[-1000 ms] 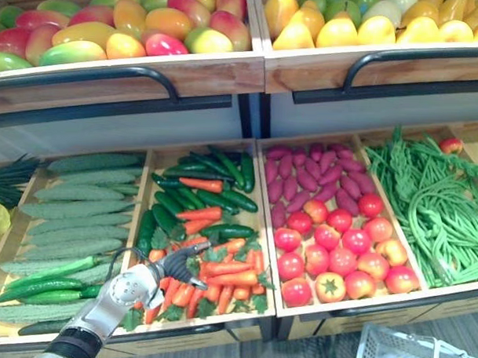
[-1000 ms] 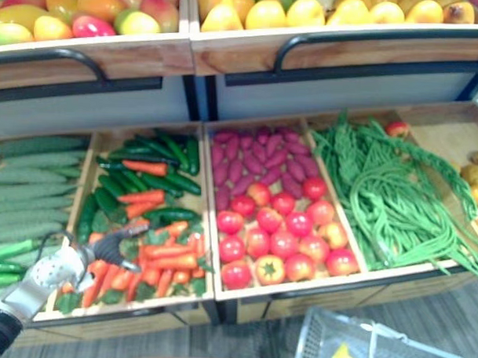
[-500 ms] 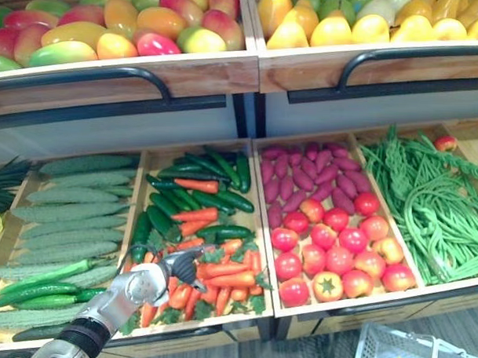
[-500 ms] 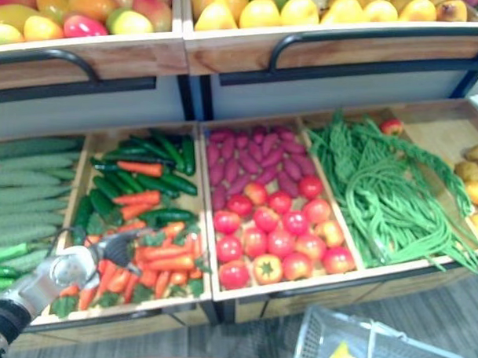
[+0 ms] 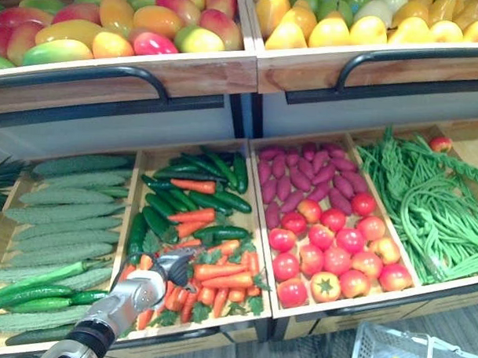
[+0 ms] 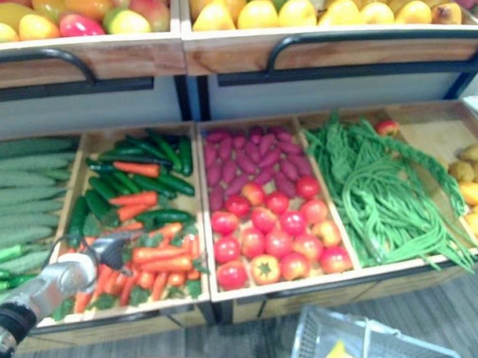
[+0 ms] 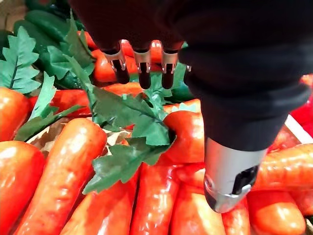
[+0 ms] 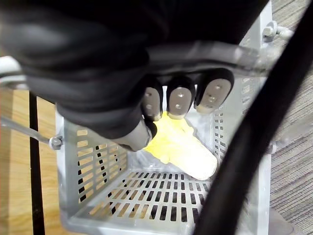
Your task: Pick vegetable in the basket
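Observation:
Orange carrots [image 5: 220,273] with green leaves lie at the front of a wooden crate [image 5: 257,227], with dark green cucumbers [image 5: 191,197] behind them. My left hand [image 5: 159,276] hovers just over the carrots at the crate's near left. In the left wrist view its fingers [image 7: 142,66] are straight above the carrot leaves [image 7: 132,132], the thumb [image 7: 229,178] stands apart, and nothing is held. My right hand [image 8: 178,100] is curled round the handle [image 8: 205,51] of a grey plastic basket [image 8: 161,196]. A yellow item [image 8: 183,152] lies inside it.
The basket [image 6: 374,349] hangs low at the right, in front of the stand. Neighbouring crates hold bumpy green gourds [image 5: 65,220], tomatoes [image 5: 338,253] with purple roots [image 5: 302,173], and long green beans [image 5: 434,209]. An upper shelf of mangoes [image 5: 111,25] overhangs the back.
The whole picture has shifted slightly, so the camera moved. My left hand stays over the front carrots and has sunk a little closer to them.

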Tool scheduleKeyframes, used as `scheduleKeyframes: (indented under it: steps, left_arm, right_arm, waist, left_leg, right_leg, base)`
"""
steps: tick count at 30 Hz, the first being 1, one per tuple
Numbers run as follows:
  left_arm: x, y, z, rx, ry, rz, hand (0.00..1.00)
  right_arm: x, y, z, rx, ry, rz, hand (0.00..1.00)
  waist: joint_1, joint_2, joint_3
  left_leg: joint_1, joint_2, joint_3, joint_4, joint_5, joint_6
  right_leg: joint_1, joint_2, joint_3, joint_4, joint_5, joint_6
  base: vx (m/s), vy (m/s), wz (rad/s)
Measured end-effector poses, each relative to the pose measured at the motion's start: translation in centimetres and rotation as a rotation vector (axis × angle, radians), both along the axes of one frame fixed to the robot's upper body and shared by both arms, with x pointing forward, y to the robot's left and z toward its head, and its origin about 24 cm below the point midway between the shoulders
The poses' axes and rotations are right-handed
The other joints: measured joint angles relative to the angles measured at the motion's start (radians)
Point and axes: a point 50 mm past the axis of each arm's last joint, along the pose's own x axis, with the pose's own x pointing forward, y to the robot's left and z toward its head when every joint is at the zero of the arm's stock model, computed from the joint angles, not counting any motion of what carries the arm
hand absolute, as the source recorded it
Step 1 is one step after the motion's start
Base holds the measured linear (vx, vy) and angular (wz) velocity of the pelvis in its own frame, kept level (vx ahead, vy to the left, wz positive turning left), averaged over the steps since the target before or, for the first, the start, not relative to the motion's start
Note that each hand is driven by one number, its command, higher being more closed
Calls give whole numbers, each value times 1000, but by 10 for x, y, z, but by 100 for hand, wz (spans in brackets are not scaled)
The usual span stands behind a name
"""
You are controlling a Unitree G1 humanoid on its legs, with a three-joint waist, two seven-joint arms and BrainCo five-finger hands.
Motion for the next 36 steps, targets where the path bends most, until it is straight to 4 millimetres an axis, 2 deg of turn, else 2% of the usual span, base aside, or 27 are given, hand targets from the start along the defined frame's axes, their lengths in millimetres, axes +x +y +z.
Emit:
scheduleKeyframes:
  steps: [6,10,13,14,22,36]
  left_arm:
    - [0,-10,-7,-31,-4,6,0]
    - [-1,-11,-11,-11,-6,6,0]
    - [-1,-14,-12,-19,-15,3,0]
    - [-1,-15,-13,-19,-13,1,100]
    - [-3,-19,-20,30,23,-33,100]
    - [-8,-14,-27,65,47,-10,100]
  right_arm:
    - [2,2,0,1,2,21,100]
    - [4,2,0,1,-1,27,100]
    - [4,2,0,0,0,25,100]
    - [5,2,0,0,-4,27,100]
    - [-3,4,-2,3,19,18,100]
    - [-3,6,-2,0,29,33,100]
  waist:
    - [-2,-1,0]
    - [-21,-1,0]
    - [-19,0,0]
    - [-20,0,0]
    - [-25,1,0]
    - [-25,1,-1]
  left_leg:
    - [0,1,1,0,-1,-1]
    - [0,1,5,0,-1,-2]
    - [-1,3,21,0,-3,-5]
    - [-2,4,23,0,-3,-5]
    - [0,6,24,0,-3,-5]
    - [2,7,25,0,-3,-5]
  right_leg:
    - [-1,1,3,-1,1,0]
    - [-1,2,3,-2,1,0]
    - [-12,5,19,-1,3,0]
    - [-16,6,25,-2,5,0]
    - [-16,9,27,-3,5,0]
    - [-14,9,26,-4,7,0]
  base:
    - [-3,-9,-1]
    - [-3,-7,-1]
    - [-12,-23,-13]
    - [-13,-33,-18]
    - [-6,-25,-2]
    - [-6,-9,0]
